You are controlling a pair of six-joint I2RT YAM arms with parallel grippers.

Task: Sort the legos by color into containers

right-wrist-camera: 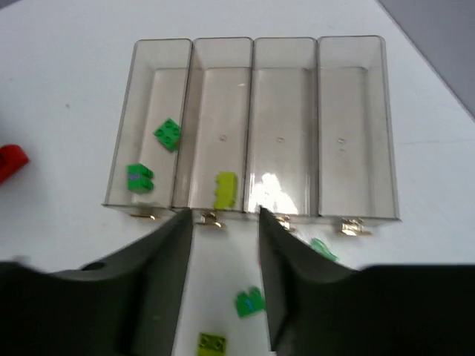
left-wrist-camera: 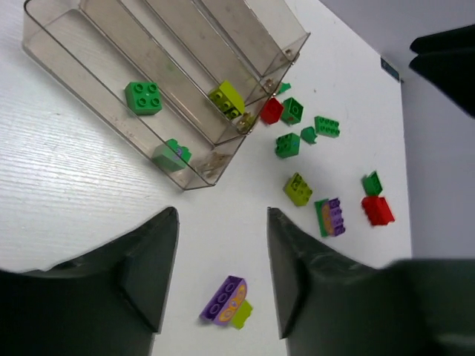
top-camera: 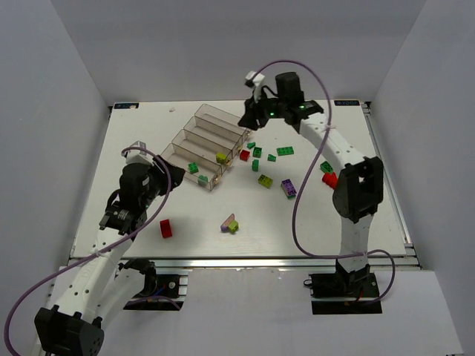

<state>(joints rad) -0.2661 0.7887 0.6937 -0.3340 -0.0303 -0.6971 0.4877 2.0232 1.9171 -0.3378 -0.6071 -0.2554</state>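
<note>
Currently your left gripper (left-wrist-camera: pixel 223 216) gapes empty, the purple lego (left-wrist-camera: pixel 225 298) on open table (left-wrist-camera: pixel 74 200) in line with its gap. Your right gripper (right-wrist-camera: pixel 223 215), likewise open, faces the containers (right-wrist-camera: pixel 253 89) at their near edge.

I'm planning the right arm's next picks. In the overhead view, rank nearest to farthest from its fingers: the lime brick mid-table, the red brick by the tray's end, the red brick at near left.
1. The tray-end red brick, beside the tray, close to the right fingers.
2. The lime brick, mid-table.
3. The near-left red brick, farthest.
</note>
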